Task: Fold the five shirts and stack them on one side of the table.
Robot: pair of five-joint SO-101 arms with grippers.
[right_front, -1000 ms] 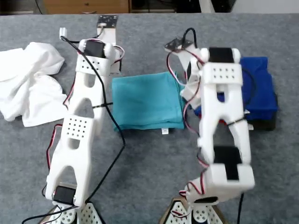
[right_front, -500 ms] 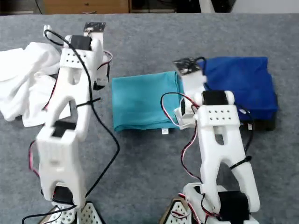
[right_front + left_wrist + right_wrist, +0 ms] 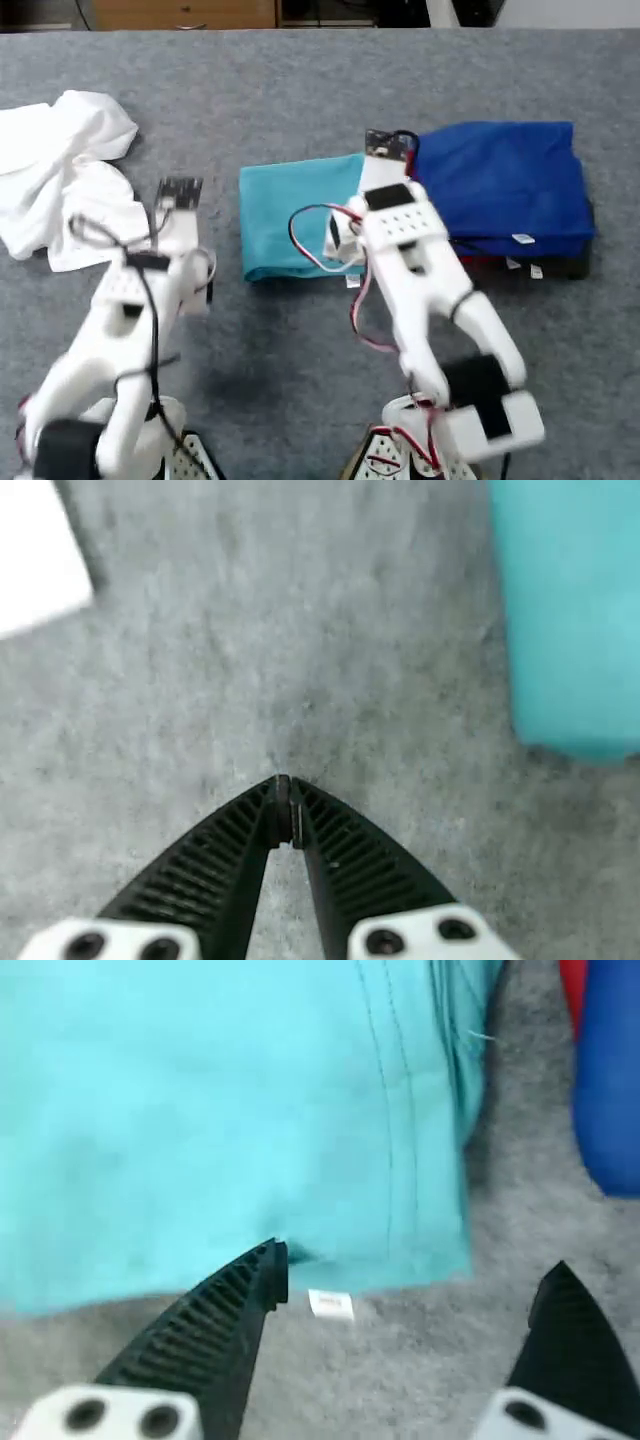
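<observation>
A folded teal shirt (image 3: 295,215) lies flat at the table's middle. To its right, a folded blue shirt (image 3: 505,185) tops a stack, with a red one (image 3: 480,261) and a dark one (image 3: 570,266) peeking out beneath. A crumpled white shirt (image 3: 60,180) lies at the far left. My right gripper (image 3: 410,1275) hangs open over the teal shirt's (image 3: 200,1110) near edge, beside its small white label (image 3: 330,1305), holding nothing. My left gripper (image 3: 283,810) is shut and empty above bare carpet, between the white shirt (image 3: 35,565) and the teal shirt (image 3: 570,610).
Grey carpet (image 3: 300,80) covers the whole table. Both arm bases stand at the near edge, with loose cables (image 3: 150,310) along the arms. A wooden cabinet (image 3: 180,12) stands beyond the far edge. Open carpet lies between the two arms.
Both arms have pulled back toward the near side. The left gripper left the carpet by the teal shirt's left edge; the right one moved from the blue stack to the teal shirt's near edge.
</observation>
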